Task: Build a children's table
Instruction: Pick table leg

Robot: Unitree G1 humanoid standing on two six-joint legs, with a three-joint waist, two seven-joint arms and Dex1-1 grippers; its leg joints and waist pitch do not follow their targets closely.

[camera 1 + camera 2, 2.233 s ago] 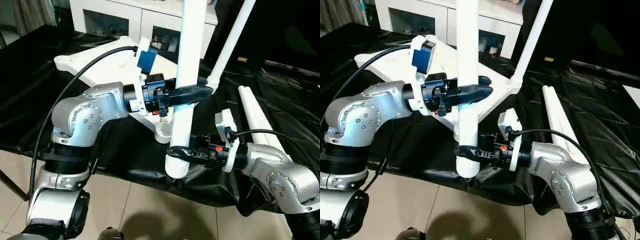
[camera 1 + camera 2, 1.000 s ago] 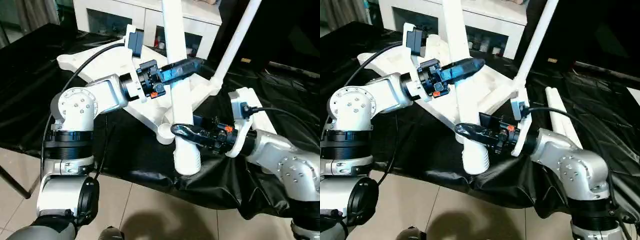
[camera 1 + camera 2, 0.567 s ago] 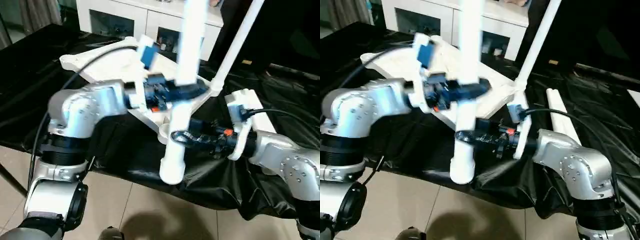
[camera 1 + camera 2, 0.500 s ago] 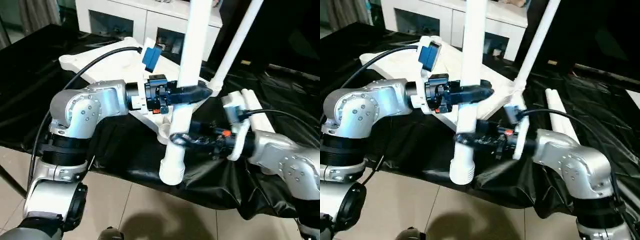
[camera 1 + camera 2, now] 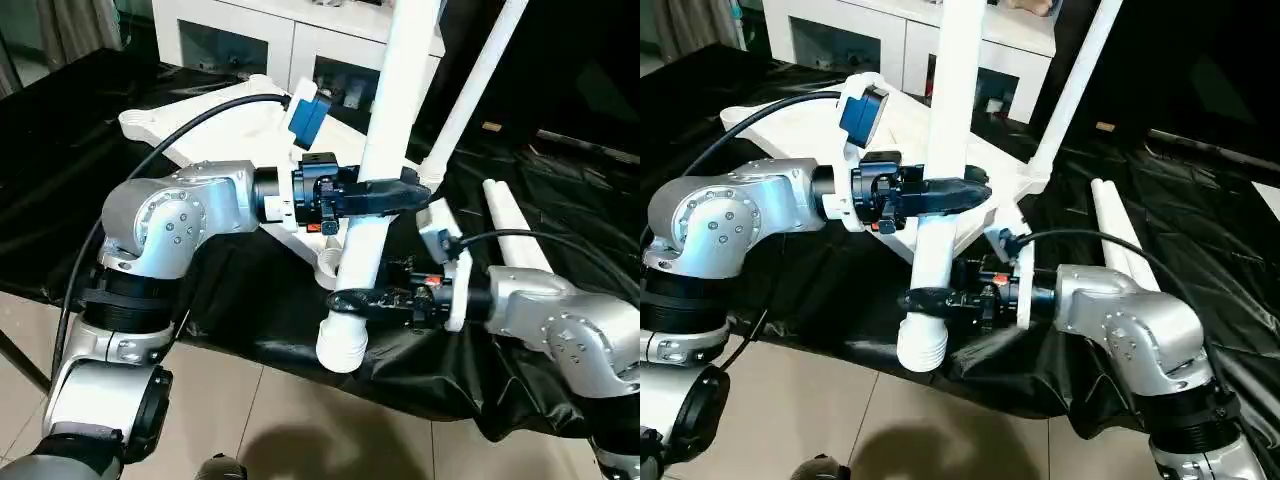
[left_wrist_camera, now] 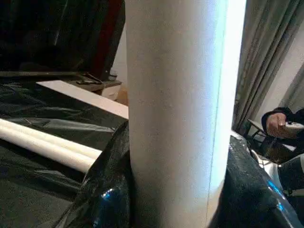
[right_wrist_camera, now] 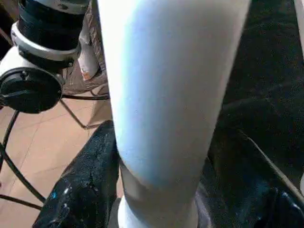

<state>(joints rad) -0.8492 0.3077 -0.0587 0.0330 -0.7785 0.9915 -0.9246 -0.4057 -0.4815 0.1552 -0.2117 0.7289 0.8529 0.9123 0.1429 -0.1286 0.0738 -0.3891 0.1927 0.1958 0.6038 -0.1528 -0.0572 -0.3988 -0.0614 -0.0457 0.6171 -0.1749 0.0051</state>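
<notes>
I hold a long white tube leg nearly upright, its ribbed thick end hanging past the table's front edge. My left gripper is shut on the leg's middle. My right gripper is shut on it lower down, just above the ribbed end. Behind the leg lies the white tabletop, underside up, with a round corner socket close to the held leg. Another leg stands fitted in the far corner. Two loose legs lie on the black cloth to the right.
A black plastic sheet covers the work surface, whose front edge runs just below my grippers; tiled floor lies beneath. A white cabinet with glass doors stands behind. A person's hand shows in the left wrist view.
The held leg has swung from leaning left to near upright, its ribbed end now lower and further over the table edge. My right gripper has slid down toward that end.
</notes>
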